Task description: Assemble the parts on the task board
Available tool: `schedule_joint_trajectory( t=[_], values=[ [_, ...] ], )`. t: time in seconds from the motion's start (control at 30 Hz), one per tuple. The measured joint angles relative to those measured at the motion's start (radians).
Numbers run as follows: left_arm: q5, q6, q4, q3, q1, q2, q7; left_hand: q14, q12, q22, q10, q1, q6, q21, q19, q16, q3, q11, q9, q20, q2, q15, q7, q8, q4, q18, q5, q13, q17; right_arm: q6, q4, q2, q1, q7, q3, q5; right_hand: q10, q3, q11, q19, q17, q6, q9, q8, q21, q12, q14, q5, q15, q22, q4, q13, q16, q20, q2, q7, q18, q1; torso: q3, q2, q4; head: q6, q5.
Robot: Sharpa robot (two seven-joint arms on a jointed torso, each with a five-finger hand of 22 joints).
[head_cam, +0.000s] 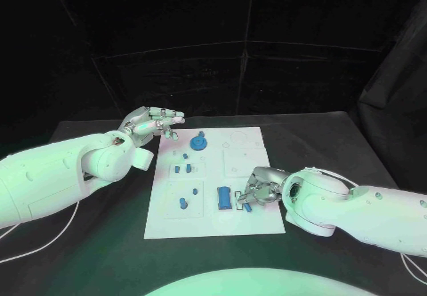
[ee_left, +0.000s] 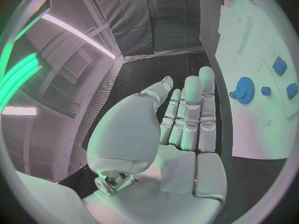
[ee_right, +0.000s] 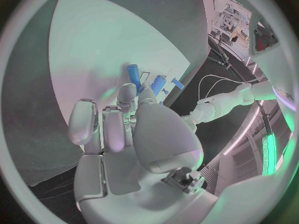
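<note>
The task board point(head_cam: 213, 209) lies mid-desk. The right hand point(head_cam: 258, 188), at its 4 o'clock side, pinches a small blue peg point(head_cam: 247, 205) in its fingers beside the blue block point(head_cam: 224, 197). The left hand point(head_cam: 151, 123) hovers empty, fingers apart, at 10 o'clock. The gear point(head_cam: 198, 144) stands seated; several parts seem unplaced.

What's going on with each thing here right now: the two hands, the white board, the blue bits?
Left hand: open, holding nothing, raised by the task board's far left corner.
Right hand: pinching a small blue part in its fingers, over the board's near right area.
Task board: flat on the table.
Blue gear: seated on the board.
Blue block: lying flat beside the right hand.
</note>
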Motion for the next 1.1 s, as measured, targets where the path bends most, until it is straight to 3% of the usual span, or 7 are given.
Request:
schedule_joint_trajectory(
  t=[0.43, 0.8, 1.1],
  values=[
    [0.000, 0.001, 0.000, 0.000, 0.000, 0.000, -0.003, 0.000, 0.000, 0.000, 0.000, 0.000, 0.000, 0.000, 0.000, 0.000, 0.000, 0.000, 0.000, 0.000, 0.000, 0.000, 0.000, 0.000, 0.000, 0.000, 0.000, 0.000, 0.000, -0.033, 0.010, -0.013, 0.000, 0.011, 0.000, 0.065, 0.004, 0.011, 0.003, 0.007, 0.012, 0.003, 0.003, 0.001, 0.008, 0.013, 0.000, 0.038, 0.000, 0.011, 0.006, 0.013, 0.010, 0.000, 0.005, -0.002, 0.000, -0.006, 0.0001, 0.000, -0.0007, 0.000, -0.001],
    [0.000, 0.004, 0.000, 0.000, 0.000, 0.000, -0.006, 0.000, 0.000, -0.001, 0.000, 0.000, 0.000, 0.000, 0.000, 0.000, 0.000, 0.000, 0.000, 0.000, 0.000, 0.000, 0.000, 0.000, 0.000, 0.000, 0.000, 0.000, -0.001, -0.056, 0.009, -0.009, 0.000, -0.004, 0.000, 0.093, 0.016, 0.012, -0.002, 0.012, 0.026, 0.015, 0.005, 0.000, 0.014, 0.027, 0.000, 0.049, 0.000, 0.023, 0.010, 0.027, 0.020, -0.003, -0.018, -0.003, 0.000, -0.032, -0.0005, 0.000, -0.0005, -0.001, -0.002],
    [0.000, 0.007, 0.000, 0.000, 0.000, 0.000, -0.008, -0.004, 0.000, -0.001, 0.000, 0.000, 0.000, 0.000, 0.000, 0.000, 0.000, 0.000, 0.000, 0.000, 0.000, 0.004, 0.000, 0.000, 0.000, 0.000, 0.000, 0.000, -0.001, -0.072, 0.008, -0.004, 0.000, -0.024, 0.000, 0.107, 0.023, 0.011, -0.002, 0.015, 0.028, 0.017, 0.009, 0.000, 0.016, 0.031, 0.000, 0.049, 0.000, 0.025, 0.022, 0.030, 0.024, 0.000, -0.022, -0.005, 0.000, -0.045, -0.0006, 0.000, -0.0003, -0.002, -0.002]
  ],
)
